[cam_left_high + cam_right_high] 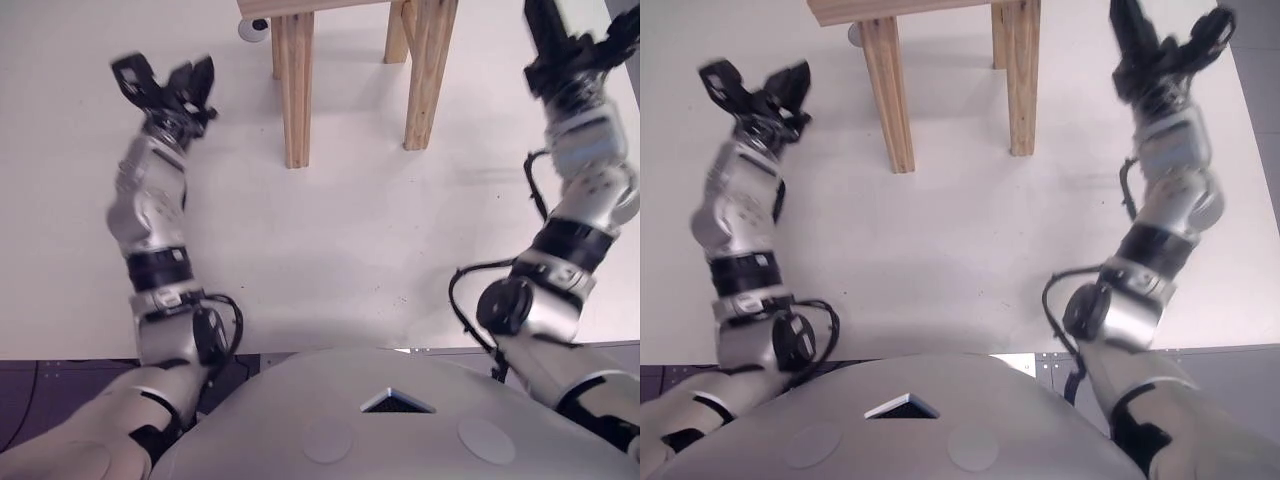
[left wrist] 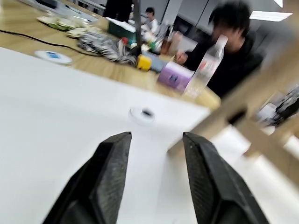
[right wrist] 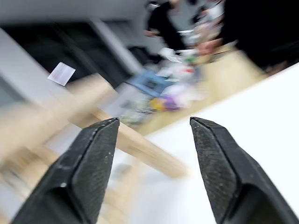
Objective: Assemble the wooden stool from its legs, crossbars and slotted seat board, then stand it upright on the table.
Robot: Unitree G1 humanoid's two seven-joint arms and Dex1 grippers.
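Left gripper (image 1: 165, 78): both fingers spread apart, nothing between them; held above the table (image 1: 350, 250), to the left of the stool and apart from it.
Right gripper (image 1: 580, 35): fingers likewise spread and empty; at the far right of the table, to the right of the stool, not touching it.
Wooden stool (image 1: 295, 90): assembled and upright, legs planted on the table at its far middle, between the two grippers; seat board at the view's top edge.
Small white disc (image 1: 253, 28), dark centre: lying flat on the table just left of the stool's near left leg.
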